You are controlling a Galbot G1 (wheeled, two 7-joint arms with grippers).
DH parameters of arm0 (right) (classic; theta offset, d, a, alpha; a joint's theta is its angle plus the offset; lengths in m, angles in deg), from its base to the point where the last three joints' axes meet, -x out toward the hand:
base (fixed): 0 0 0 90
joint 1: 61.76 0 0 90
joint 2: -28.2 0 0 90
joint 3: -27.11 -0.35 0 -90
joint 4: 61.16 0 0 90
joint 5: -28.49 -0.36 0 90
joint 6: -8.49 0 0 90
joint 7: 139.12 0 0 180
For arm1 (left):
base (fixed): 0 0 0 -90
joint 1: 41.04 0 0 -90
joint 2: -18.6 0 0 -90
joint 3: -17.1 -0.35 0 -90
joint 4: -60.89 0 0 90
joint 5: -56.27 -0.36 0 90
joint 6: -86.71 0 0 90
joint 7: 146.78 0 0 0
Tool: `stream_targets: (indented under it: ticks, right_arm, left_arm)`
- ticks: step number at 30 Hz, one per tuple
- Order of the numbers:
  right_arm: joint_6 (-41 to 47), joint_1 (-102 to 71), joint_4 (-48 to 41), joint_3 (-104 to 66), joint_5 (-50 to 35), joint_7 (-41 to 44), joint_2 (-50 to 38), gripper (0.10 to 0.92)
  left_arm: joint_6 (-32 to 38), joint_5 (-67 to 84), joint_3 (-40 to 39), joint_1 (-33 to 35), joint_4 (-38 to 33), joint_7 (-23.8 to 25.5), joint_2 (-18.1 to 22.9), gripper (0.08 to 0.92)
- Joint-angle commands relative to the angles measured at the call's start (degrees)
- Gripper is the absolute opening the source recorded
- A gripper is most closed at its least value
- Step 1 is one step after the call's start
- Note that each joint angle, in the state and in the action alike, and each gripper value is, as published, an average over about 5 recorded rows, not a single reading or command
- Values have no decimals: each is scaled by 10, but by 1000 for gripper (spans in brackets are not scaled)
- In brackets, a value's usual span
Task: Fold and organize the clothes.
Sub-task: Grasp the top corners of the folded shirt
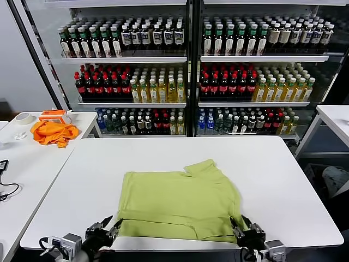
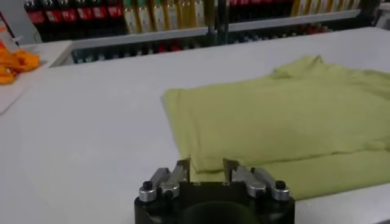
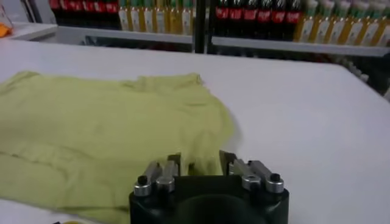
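Observation:
The light yellow-green T-shirt (image 1: 180,204) lies partly folded on the white table (image 1: 82,180), its near hem doubled over and a sleeve sticking up at the far right. It also shows in the left wrist view (image 2: 274,122) and the right wrist view (image 3: 103,134). My left gripper (image 1: 106,228) is open and empty at the shirt's near left corner, also seen in its own view (image 2: 207,165). My right gripper (image 1: 244,225) is open and empty at the shirt's near right corner, also seen in its own view (image 3: 200,159). No printed graphic shows.
A bright orange cloth (image 1: 53,132), a tape roll (image 1: 23,118) and an orange box (image 1: 54,114) lie on a side table at the far left. Shelves of bottles (image 1: 191,71) stand behind. Another white table (image 1: 335,117) is at the right.

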Motion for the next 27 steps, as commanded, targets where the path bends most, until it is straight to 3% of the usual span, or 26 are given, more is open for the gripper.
stream_targets:
  ticks: [1,6,11,27]
  right_arm:
    - [23,125,-19,-8,-66,-15,-11,646]
    - [40,266,-109,79,-92,-25,7,783]
    - [42,375,-205,143,-94,-26,40,821]
    - [1,547,-475,233,-54,-52,160,823]
  left_arm:
    - [41,32,12,-94,45,34,-30,554]
    - [46,51,-36,-218,155,54,-38,701]
    - [34,41,-93,-303,228,61,-34,809]
    - [68,36,-199,-452,408,124,-13,822]
